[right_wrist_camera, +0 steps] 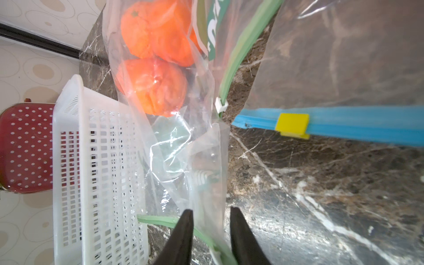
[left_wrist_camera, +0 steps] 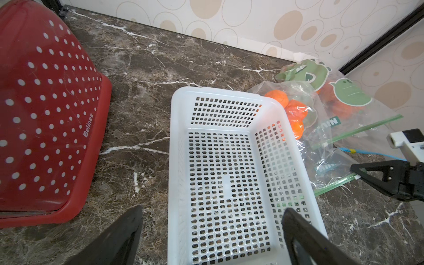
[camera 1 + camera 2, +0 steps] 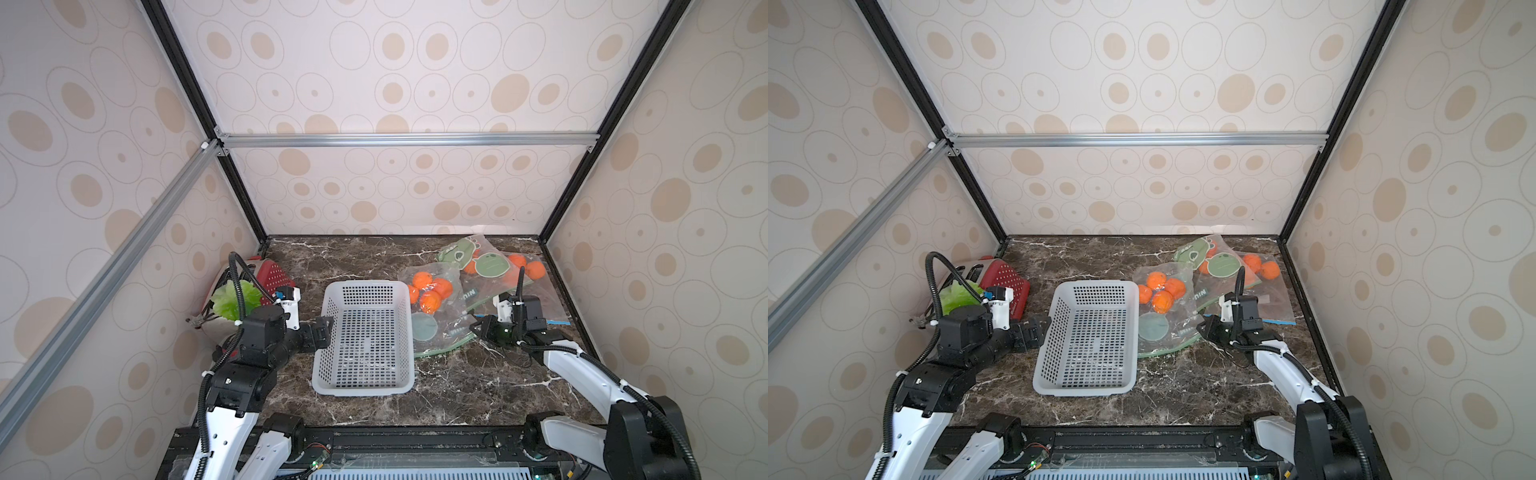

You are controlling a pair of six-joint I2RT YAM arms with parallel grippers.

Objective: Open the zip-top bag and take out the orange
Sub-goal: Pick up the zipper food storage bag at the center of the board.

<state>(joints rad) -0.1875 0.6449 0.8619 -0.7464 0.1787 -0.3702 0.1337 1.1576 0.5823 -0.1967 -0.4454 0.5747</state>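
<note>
In a top view: zip-top bag (image 3: 444, 320), oranges (image 3: 428, 291) inside, beside basket (image 3: 359, 283).
Left wrist: left gripper (image 2: 212, 210) spread wide at basket's side.
Right wrist: right gripper (image 1: 210, 210) jaws narrow, straddling bag's zip edge, unpinched. Slick film could slip, or both layers get caught.

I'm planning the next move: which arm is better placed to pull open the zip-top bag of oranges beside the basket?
Right. The right gripper straddles the green zip strip of that zip-top bag, jaws apart around it. The left gripper hangs wide open across the white basket from it.
</note>
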